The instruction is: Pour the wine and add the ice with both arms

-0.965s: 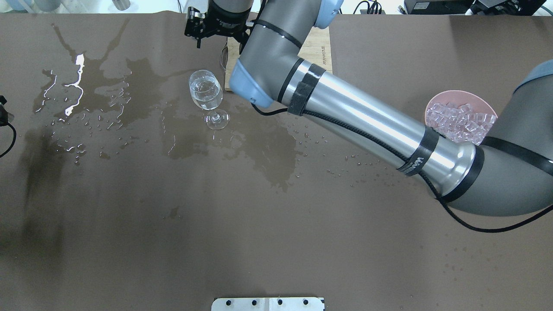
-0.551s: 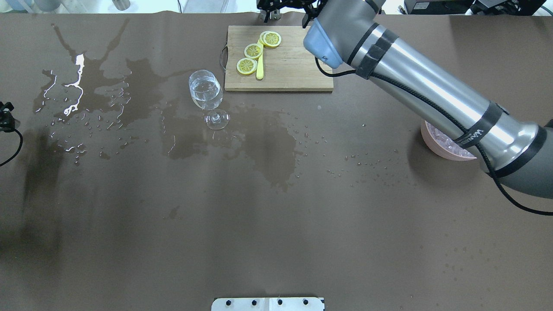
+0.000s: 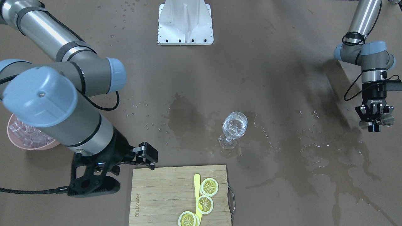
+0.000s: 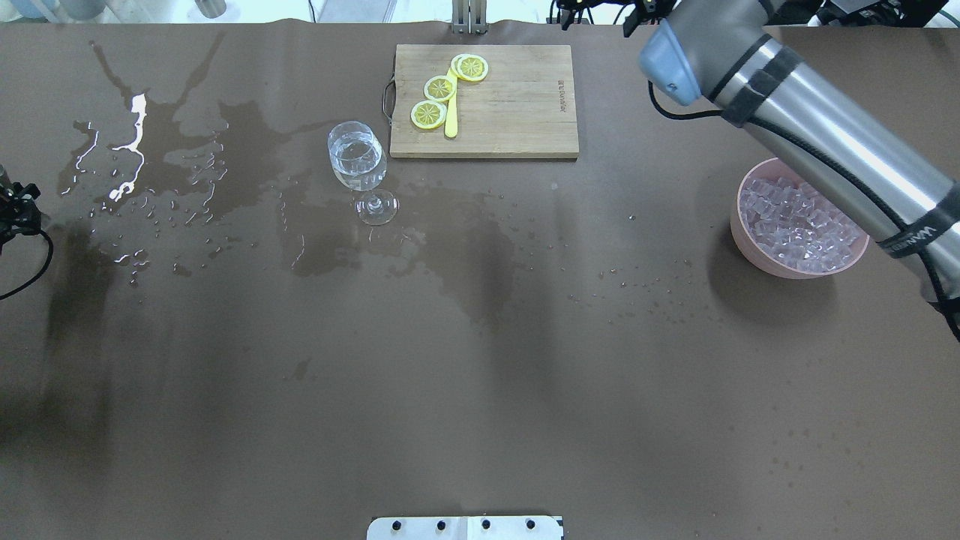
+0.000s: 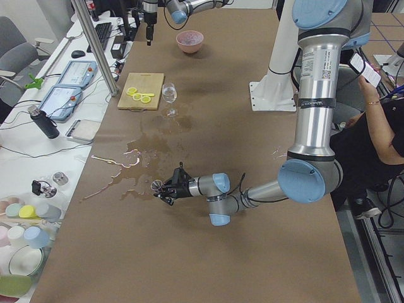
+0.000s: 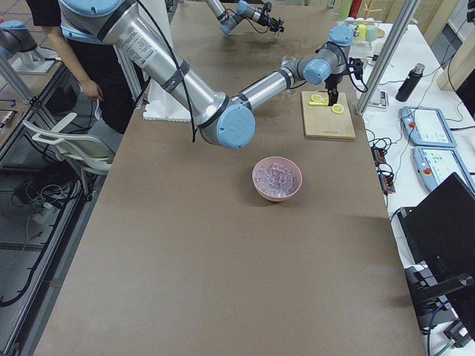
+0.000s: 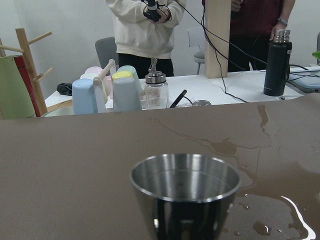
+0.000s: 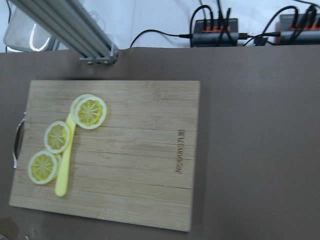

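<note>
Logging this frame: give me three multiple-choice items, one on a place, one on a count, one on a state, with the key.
1. The wine glass stands: A on a tray; B on the table beside the cutting board; C on a shelf.
2. Lemon slices in full view on the board: A one; B five; C three.
3. The left gripper: A holds a steel cup; B is empty; C holds a spoon.
Key: 1 B, its foot rests on the wet table; 2 C, three yellow rounds show in full; 3 A, the cup fills its wrist view.
</note>
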### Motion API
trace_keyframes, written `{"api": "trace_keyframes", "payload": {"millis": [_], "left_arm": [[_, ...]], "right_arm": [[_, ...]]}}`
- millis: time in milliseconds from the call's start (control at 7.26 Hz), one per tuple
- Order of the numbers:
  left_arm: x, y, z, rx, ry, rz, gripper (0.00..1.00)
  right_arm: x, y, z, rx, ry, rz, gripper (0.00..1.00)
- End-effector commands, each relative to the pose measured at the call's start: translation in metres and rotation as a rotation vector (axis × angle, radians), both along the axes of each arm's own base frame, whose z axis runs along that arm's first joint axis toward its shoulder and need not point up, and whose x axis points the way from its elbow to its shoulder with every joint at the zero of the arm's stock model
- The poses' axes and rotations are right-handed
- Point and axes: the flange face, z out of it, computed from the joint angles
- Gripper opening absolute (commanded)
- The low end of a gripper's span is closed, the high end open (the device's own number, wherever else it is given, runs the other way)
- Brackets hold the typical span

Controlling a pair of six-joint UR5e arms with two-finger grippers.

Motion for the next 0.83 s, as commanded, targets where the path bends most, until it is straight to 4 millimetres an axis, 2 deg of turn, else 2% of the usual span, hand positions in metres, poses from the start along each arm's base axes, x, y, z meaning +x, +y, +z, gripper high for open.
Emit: {"api": "trace_keyframes", "payload": {"millis": [0, 413, 551, 689], "left_arm": [[0.002, 0.000, 0.000, -0.001, 0.000, 0.005, 0.09], [0.003, 0.000, 0.000, -0.003, 0.001, 0.009, 0.09], [0.003, 0.000, 0.000, -0.004, 0.002, 0.010, 0.09], [0.005, 0.001, 0.000, -0.004, 0.002, 0.016, 0.09]], "right_arm": [[0.067, 0.010, 0.074, 0.017, 0.042, 0.016, 1.00], [0.142, 0.014, 0.157, 0.042, 0.119, 0.018, 1.00], [0.172, 0.015, 0.169, 0.051, 0.128, 0.033, 1.00], [0.180, 0.019, 0.183, 0.031, 0.135, 0.041, 1.00]]}}
